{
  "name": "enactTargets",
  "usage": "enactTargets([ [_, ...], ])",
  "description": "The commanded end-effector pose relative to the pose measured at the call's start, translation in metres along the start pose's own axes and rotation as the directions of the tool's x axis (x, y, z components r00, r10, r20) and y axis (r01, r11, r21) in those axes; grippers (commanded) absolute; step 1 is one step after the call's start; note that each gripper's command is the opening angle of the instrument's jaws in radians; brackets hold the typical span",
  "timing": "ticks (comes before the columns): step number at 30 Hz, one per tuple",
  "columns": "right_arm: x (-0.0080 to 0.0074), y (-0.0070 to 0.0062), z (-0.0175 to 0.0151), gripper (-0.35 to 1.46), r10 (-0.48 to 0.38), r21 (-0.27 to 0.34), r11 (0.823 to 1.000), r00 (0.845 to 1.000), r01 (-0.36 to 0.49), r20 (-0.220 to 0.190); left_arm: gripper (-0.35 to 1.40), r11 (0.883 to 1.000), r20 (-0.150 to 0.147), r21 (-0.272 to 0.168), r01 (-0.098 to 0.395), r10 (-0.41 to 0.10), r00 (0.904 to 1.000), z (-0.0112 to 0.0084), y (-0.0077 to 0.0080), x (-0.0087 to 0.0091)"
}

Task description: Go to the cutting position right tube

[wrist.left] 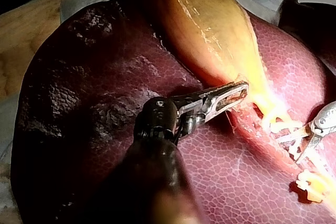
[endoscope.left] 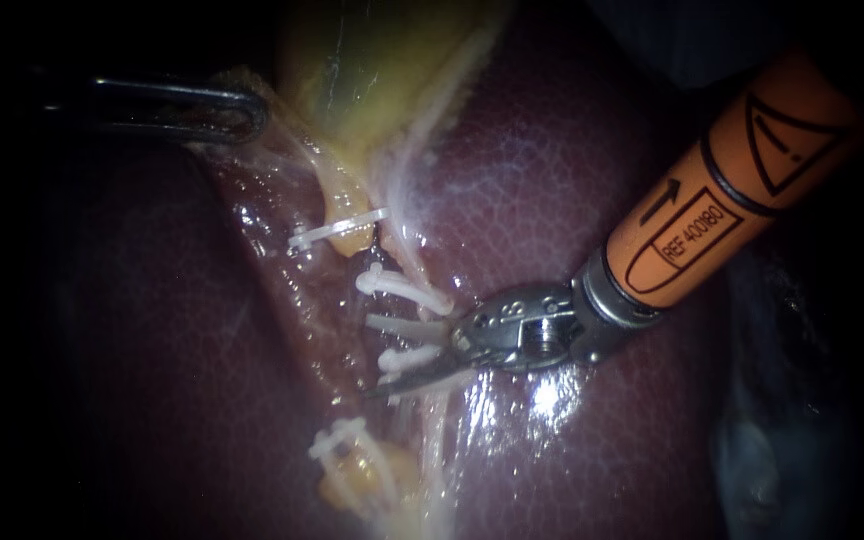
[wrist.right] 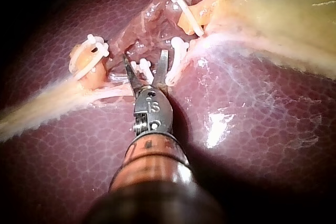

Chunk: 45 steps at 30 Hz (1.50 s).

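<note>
The dark-shafted left instrument (endoscope.left: 247, 116) has its slim steel jaws clenched, as far as the dim view allows, on the edge of the glossy yellow gallbladder (endoscope.left: 372, 60). Below the gallbladder's neck, over the dark red liver (endoscope.left: 572, 160), the thin pale right tube (endoscope.left: 380, 340) carries a stack of white plastic clips (endoscope.left: 402, 285). Further below and right of the gallbladder, the orange-shafted right instrument (endoscope.left: 407, 355) has its jaws released, straddling one clip on that tube.
</note>
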<state>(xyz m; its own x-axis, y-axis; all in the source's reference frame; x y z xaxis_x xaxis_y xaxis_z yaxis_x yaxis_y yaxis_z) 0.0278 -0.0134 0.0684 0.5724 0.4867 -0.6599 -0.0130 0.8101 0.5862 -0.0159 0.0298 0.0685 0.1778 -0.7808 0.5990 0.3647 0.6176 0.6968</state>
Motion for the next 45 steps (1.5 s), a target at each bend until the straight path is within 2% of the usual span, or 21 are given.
enactTargets([
  [1, 0.0, 0.0, 0.0, 1.23, 0.0, 0.0, 1.0, 1.0, 0.0, 0.003, -0.35, 1.0, 0.0, 0.0, 0.0, 0.0, 1.0, 0.0, 0.0, 0.0],
  [6, 0.001, -0.0011, -0.0004, 1.23, 0.0, 0.008, 1.0, 1.0, 0.0, -0.006, -0.35, 1.0, 0.0, 0.0, 0.0, 0.0, 1.0, 0.0, 0.0, 0.0],
  [11, 0.0035, -0.0033, -0.0027, 1.07, 0.005, 0.056, 0.998, 1.0, -0.005, -0.006, -0.35, 1.0, 0.0, 0.0, 0.0, 0.0, 1.0, 0.0, 0.0001, 0.0],
  [16, 0.0055, -0.0052, -0.0061, 0.98, 0.094, 0.084, 0.992, 0.996, -0.094, 0.001, -0.35, 1.0, 0.0, 0.0, 0.0, 0.0, 1.0, 0.0, 0.0002, 0.0001],
  [20, 0.0057, -0.0056, -0.0082, 0.9, 0.16, 0.094, 0.983, 0.987, -0.16, 0.008, -0.35, 1.0, 0.0, 0.0, 0.0, 0.0, 1.0, 0.0, 0.0002, 0.0001],
  [25, 0.0043, -0.0045, -0.0091, 0.83, 0.217, 0.094, 0.971, 0.975, -0.221, 0.049, -0.35, 1.0, 0.0, 0.0, 0.0, 0.0, 1.0, 0.0, 0.0002, 0.0001],
  [33, 0.001, -0.001, -0.0083, 0.88, 0.297, 0.078, 0.95, 0.952, -0.303, 0.075, -0.35, 1.0, 0.0, 0.0, -0.001, 0.001, 1.0, 0.0, 0.0002, 0.0002],
  [39, -0.0002, 0.0003, -0.0062, 1.02, 0.313, 0.086, 0.944, 0.946, -0.32, 0.08, -0.35, 1.0, 0.0, 0.0, -0.001, 0.001, 1.0, 0.0001, 0.0002, 0.0002],
  [45, -0.0004, 0.0009, -0.0037, 1.07, 0.307, 0.151, 0.939, 0.951, -0.309, 0.034, -0.35, 1.0, 0.0, 0.0, -0.001, 0.001, 1.0, 0.0001, 0.0002, 0.0002],
])
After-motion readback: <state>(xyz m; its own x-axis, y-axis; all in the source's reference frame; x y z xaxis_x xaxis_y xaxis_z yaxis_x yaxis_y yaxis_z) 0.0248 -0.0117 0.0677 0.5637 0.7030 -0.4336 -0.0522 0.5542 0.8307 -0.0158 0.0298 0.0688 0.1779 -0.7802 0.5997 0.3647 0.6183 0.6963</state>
